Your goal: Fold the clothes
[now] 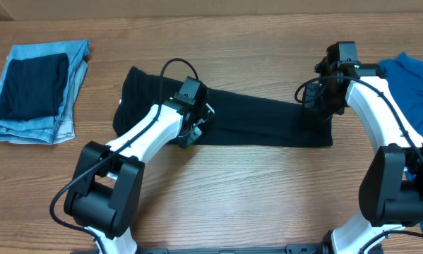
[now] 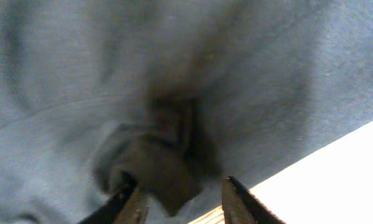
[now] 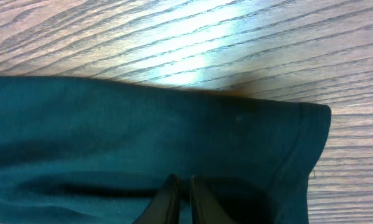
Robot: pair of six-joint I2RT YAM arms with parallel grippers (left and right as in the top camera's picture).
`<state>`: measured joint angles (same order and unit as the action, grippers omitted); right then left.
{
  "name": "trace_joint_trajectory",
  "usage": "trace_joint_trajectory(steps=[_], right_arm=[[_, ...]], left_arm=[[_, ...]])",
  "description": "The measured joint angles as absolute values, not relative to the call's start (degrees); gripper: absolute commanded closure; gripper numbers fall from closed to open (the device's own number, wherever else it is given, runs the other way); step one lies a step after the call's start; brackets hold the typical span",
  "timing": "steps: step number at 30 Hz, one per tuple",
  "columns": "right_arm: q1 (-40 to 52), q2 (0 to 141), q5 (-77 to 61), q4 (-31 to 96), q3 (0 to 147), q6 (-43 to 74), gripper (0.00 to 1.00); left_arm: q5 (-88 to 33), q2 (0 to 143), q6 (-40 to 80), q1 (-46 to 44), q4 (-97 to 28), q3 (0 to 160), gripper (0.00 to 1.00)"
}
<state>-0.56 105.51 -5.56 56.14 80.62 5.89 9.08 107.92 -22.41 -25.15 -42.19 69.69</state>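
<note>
The clothes, a black T-shirt [image 1: 267,121], lie folded into a long strip across the middle of the table. My left gripper [image 1: 197,130] sits at the strip's near edge, left of centre. In the left wrist view it [image 2: 179,185] is open, and a bunched fold of the shirt [image 2: 164,162] rises just ahead of its fingertips. My right gripper [image 1: 317,99] is at the strip's right end. The right wrist view shows it [image 3: 181,180] shut on the shirt [image 3: 111,124], close to the hemmed end.
Folded light-blue jeans [image 1: 63,92] with a dark folded garment [image 1: 31,85] on top lie at the far left. A bright blue garment [image 1: 412,85] lies at the right edge, beside my right arm. Bare wooden table [image 1: 253,190] stretches in front of the shirt.
</note>
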Motion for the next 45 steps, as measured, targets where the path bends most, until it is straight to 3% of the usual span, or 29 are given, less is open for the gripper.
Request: trace_joint_trajectory(steps=[5, 17, 22, 27, 33, 45], right_arm=[[-0.6, 105.5, -5.6, 56.1, 80.6, 5.7, 0.78], [-0.6, 105.5, -5.5, 57.3, 80.6, 5.7, 0.55], [-0.5, 105.5, -5.6, 58.2, 80.7, 5.7, 0.26], [-0.5, 105.6, -5.6, 59.4, 83.0, 5.8, 0.08], [-0.6, 105.6, -5.6, 59.4, 83.7, 5.7, 0.01], [-0.5, 105.6, -5.6, 58.5, 83.7, 5.7, 0.00]], left_arm=[[6.3, 108.2, -22.5, -25.1, -47.9, 71.0, 0.49], [-1.6, 108.2, -17.7, -24.9, -66.1, 103.9, 0.11], [-2.3, 108.2, -9.1, -21.6, -69.7, 115.1, 0.01], [-3.0, 108.2, 0.4, -11.1, -70.3, 117.3, 0.00], [-3.3, 108.2, 6.9, -1.9, -72.5, 117.3, 0.00], [-3.5, 108.2, 8.9, -1.6, -72.7, 117.3, 0.00]])
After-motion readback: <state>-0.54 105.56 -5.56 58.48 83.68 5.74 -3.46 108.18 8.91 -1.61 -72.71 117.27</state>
